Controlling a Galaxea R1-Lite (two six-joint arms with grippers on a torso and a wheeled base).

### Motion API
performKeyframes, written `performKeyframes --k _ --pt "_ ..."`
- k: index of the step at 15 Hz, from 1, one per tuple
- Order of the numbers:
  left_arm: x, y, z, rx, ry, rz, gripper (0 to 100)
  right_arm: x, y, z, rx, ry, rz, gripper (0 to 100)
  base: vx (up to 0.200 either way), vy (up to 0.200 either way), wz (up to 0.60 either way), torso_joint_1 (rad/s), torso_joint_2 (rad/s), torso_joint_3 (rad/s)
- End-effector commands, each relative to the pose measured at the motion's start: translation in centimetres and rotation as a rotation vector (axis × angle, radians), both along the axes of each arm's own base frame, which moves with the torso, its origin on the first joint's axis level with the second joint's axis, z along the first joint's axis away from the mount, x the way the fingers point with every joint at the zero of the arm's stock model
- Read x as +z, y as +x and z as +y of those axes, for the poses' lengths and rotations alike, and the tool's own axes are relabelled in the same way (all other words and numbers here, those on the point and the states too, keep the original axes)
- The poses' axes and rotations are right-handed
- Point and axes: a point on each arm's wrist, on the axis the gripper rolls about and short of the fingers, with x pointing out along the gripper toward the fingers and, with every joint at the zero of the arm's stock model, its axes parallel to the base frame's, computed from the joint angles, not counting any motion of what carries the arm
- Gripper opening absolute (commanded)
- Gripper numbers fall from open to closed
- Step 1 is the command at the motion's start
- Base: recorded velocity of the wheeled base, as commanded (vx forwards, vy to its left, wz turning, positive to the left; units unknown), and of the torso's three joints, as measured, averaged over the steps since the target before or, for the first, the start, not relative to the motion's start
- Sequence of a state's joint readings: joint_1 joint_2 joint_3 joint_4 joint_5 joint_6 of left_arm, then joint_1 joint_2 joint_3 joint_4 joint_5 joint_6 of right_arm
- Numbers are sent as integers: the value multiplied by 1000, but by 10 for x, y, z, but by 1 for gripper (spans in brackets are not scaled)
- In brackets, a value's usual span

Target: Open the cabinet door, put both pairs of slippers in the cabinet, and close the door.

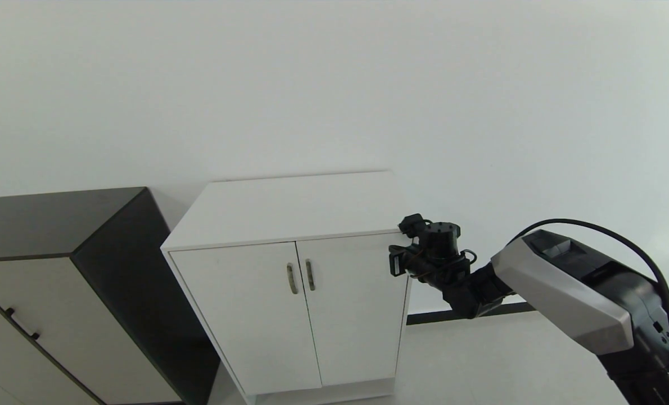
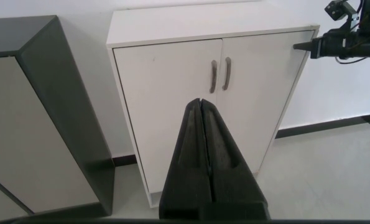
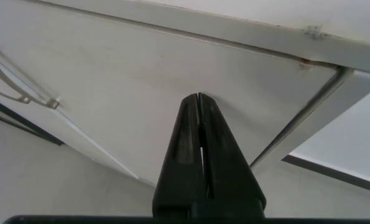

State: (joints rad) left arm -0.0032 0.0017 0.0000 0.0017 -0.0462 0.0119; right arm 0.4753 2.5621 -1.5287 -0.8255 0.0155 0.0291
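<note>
- Plain white wall [image 1: 334, 84] fills the background, meeting a pale floor [image 1: 509, 360] along a dark skirting strip [image 1: 424, 318].
- The white cabinet [image 1: 289, 270] stands on the floor against that wall. It has a flat top and two tall doors [image 1: 244, 315], both shut and flush.
- Two slim curved metal handles [image 1: 301, 276] sit upright side by side where the doors meet, high on the fronts.
- Just beside it, on the robot's left, stands a dark cabinet [image 1: 59, 225] with a greyish front.
- The right gripper [image 1: 395, 261] is by the upper outer corner of the right-hand door, fingers pressed together. Whether it touches the door cannot be told.
- The left gripper [image 2: 201, 102] points at the cabinet front from well back, fingers also together and holding nothing.
</note>
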Motion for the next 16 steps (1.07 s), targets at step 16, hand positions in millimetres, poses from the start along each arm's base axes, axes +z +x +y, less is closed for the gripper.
performKeyframes --k 16 --pt "0 0 0 0 0 1 0 3 -3 -1 -21 -4 -3 0 0 0 0 0 0 0"
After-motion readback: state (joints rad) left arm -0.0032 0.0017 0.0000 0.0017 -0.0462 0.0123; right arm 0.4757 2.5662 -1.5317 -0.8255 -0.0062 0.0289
